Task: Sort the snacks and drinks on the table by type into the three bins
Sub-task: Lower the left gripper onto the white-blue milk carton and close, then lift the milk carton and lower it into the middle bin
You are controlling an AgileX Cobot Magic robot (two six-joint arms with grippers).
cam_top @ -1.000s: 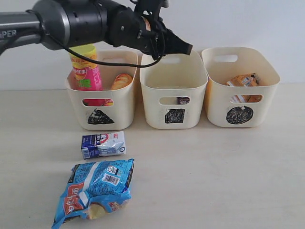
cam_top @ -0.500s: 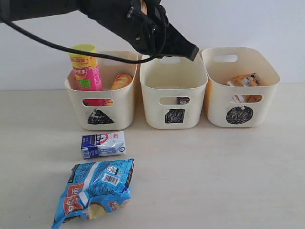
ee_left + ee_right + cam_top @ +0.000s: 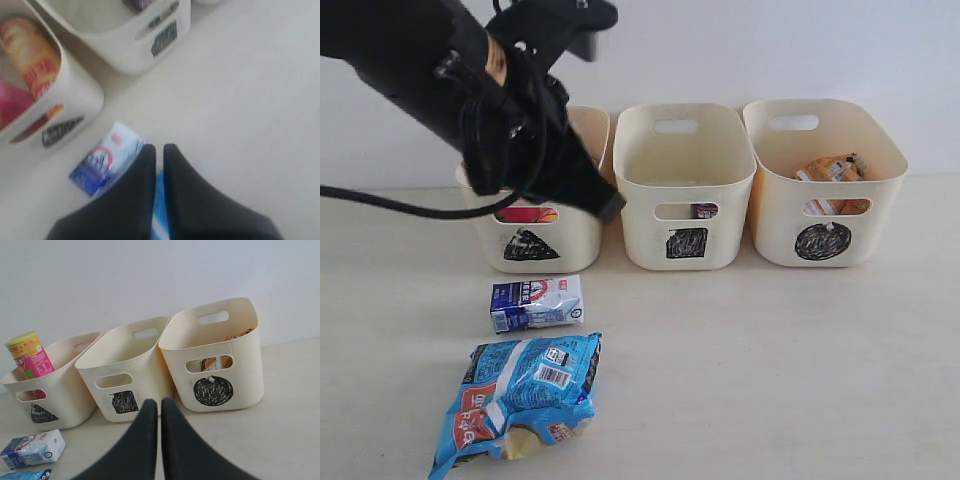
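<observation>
Exterior view: the left gripper (image 3: 609, 207), which half a second earlier hung above the cream tub marked with a black square (image 3: 685, 165), has swung across and toward the camera. It now lies in front of the cream tub marked with a black triangle (image 3: 575, 238), its arm hiding most of that tub. The left wrist view shows its jaws drawn narrow, almost touching, with nothing between them. They point down toward the small blue-and-white box carton (image 3: 106, 162), which lies on its side on the pale surface (image 3: 770, 350), just in front of the triangle tub. The crinkly blue-white bag (image 3: 520, 395) lies just nearer the camera than the carton.

Already sorted:
- The pink-red chip canister (image 3: 30, 357) and the wrapped orange-brown bread roll are in the triangle tub.
- The dark purple carton (image 3: 704, 211) is glimpsed through the square tub's handle slot.
- The orange-brown bag (image 3: 830, 168) is in the cream tub marked with a black circle (image 3: 880, 200).

Right wrist view: the right gripper (image 3: 160, 407) is held back, jaws likewise narrow and empty.

Judgement: the level move marks the start of a fresh pick, probably of the carton. Two items remain: the carton for the square tub and the bag for the circle tub. The jaws must open before any grasp.
</observation>
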